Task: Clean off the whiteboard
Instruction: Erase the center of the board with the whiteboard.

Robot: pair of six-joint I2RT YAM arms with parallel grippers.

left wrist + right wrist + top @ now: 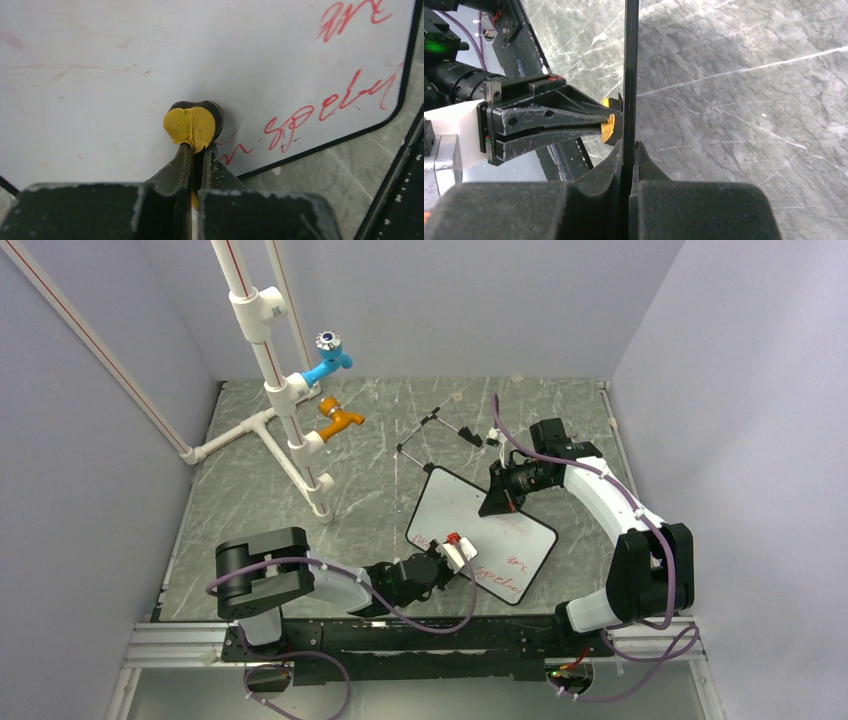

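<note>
The whiteboard (470,515) is tilted up off the table, its black wire easel feet (432,432) behind it. Red writing (505,575) remains on its near-right part; in the left wrist view the writing (345,97) runs along the right side, and the left of the board (90,75) shows only faint smears. My right gripper (497,502) is shut on the board's far edge, seen edge-on (630,75) between its jaws (630,147). My left gripper (462,548) is shut on the yellow-black eraser block (192,125) and presses it against the board face. The eraser also shows in the right wrist view (610,127).
A white pipe stand (285,420) with a blue tap (328,360) and an orange tap (340,420) stands at the back left. Grey walls close in the table on three sides. A black rail (450,635) runs along the near edge.
</note>
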